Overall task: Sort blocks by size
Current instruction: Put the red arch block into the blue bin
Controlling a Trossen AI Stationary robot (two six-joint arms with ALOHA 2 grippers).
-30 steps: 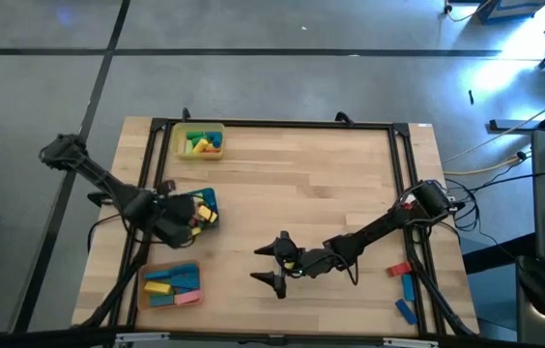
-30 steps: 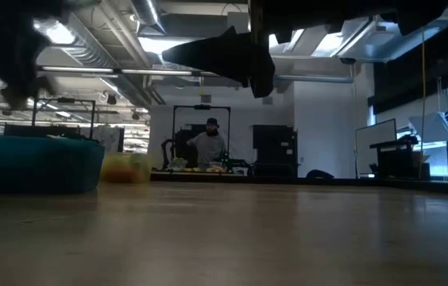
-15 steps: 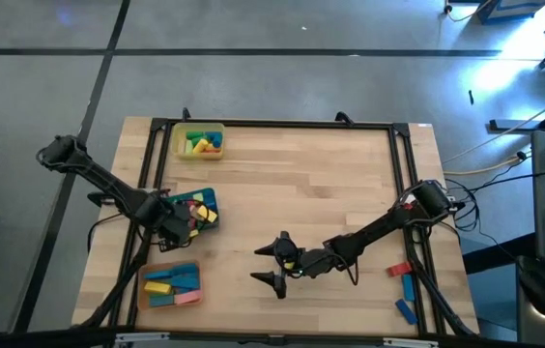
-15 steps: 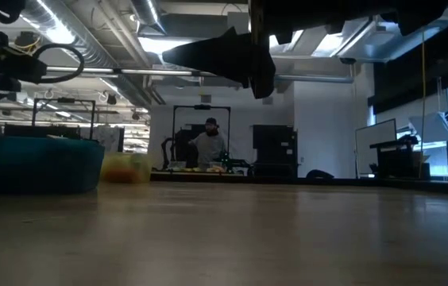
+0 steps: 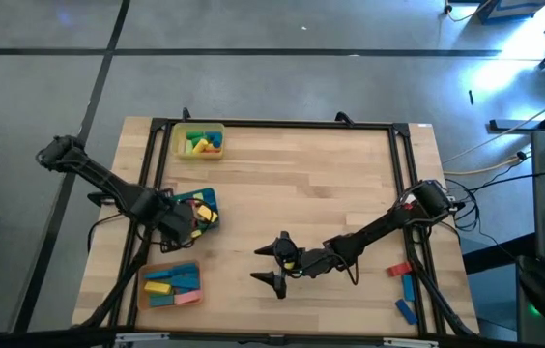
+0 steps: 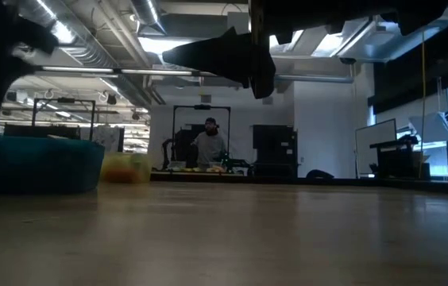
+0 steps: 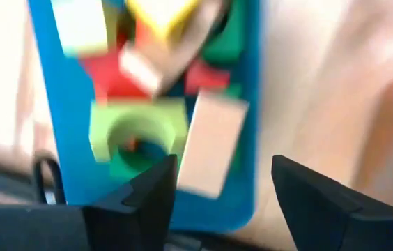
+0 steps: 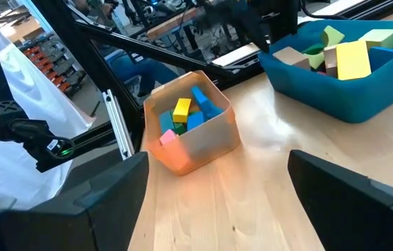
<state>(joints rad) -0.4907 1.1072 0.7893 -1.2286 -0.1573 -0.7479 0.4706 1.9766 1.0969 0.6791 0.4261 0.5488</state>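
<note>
Most blocks lie in three trays: a blue tray (image 5: 198, 207), a yellow tray (image 5: 200, 142) and an orange tray (image 5: 169, 285). My left gripper (image 7: 222, 174) hangs open, pointing down over the blue tray (image 7: 43, 104). Below it a pale block (image 7: 210, 143) lies among green, red and yellow blocks. Nothing is between its fingers. My right gripper (image 5: 274, 262) stands open and level above the table's middle, facing the orange tray (image 8: 189, 122). Three loose blocks, one red (image 5: 400, 270) and two blue (image 5: 408, 288), lie at the near right.
A dark frame rail (image 5: 282, 124) runs round the table. Bare wood lies between the trays and the loose blocks. In the low view a person (image 6: 210, 143) stands at another table far behind the table.
My left gripper has sunk a little over the blue tray and its wrist has turned. The right arm has kept still.
</note>
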